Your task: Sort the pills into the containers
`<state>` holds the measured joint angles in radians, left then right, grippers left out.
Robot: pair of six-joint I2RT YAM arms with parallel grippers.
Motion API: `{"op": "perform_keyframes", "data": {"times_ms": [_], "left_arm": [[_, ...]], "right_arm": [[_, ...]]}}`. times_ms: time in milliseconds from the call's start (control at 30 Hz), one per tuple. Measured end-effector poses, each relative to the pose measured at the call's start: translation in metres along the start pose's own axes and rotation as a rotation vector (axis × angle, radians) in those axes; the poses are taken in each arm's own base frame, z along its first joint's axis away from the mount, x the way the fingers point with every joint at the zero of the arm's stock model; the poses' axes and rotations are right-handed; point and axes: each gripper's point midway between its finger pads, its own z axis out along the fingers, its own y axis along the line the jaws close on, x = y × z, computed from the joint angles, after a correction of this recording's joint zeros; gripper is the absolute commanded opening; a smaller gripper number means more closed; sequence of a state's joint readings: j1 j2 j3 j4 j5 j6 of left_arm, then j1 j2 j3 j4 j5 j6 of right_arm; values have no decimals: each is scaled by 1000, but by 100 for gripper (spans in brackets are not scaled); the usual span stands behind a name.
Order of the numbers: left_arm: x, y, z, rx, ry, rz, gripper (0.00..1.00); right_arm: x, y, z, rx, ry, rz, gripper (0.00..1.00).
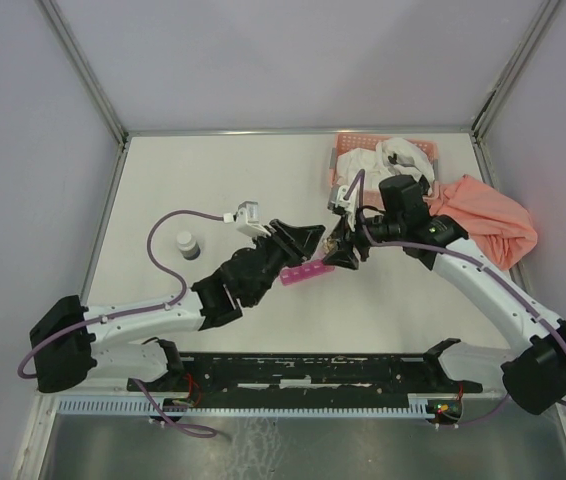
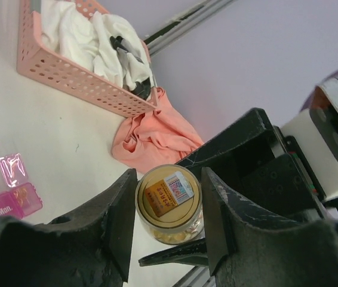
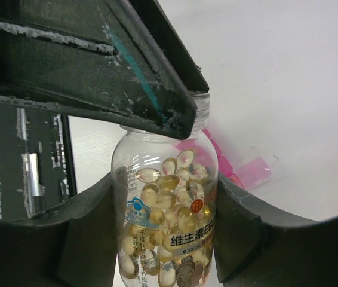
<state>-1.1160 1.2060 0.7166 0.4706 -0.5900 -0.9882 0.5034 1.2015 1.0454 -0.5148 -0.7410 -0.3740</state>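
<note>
A clear pill bottle (image 3: 169, 221) full of yellow softgel pills stands upright between my right gripper's (image 3: 164, 191) fingers, which are shut on its body. My left gripper (image 2: 169, 179) is shut on the bottle's gold cap (image 2: 169, 194); one of its fingers (image 3: 127, 78) hides the cap in the right wrist view. Both grippers, left (image 1: 315, 240) and right (image 1: 345, 250), meet at the table's middle. The magenta pill-organizer strip (image 1: 306, 272) lies just below them. It shows in the left wrist view (image 2: 14, 202) with one lid open, to the left of the bottle (image 3: 243, 170).
A salmon lattice basket (image 1: 348, 150) (image 2: 67, 75) with white cloth stands at the back right. An orange cloth (image 1: 488, 215) (image 2: 151, 134) lies beside it. A small grey bottle (image 1: 189, 244) stands at the left. Enclosure walls ring the table.
</note>
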Motion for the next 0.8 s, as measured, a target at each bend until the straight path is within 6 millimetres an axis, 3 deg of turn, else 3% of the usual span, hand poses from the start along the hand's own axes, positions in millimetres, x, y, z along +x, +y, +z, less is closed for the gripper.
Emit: {"op": "perform_keyframes", "data": {"times_ms": [433,467,567,633,700,800], "left_arm": [[-19,-27,-23,473,72,209,5],[-20,-30,-24,498,69,218,14],[-23,-35,-25,534,60,227,57],[-25,-35,-28,537,52,227,77],[-26,-33,-34,534,48,224,88],[-37,-30,-45,505,13,212,95]], "right_arm": [[-33,26,-1,-261,-166,251,2],[-35,27,-3,-272,-175,260,2],[-40,29,-6,-296,-194,273,2],[-41,30,-6,-303,-198,271,2],[-41,28,-6,-295,-195,272,2],[-38,24,-5,-270,-191,261,2]]}}
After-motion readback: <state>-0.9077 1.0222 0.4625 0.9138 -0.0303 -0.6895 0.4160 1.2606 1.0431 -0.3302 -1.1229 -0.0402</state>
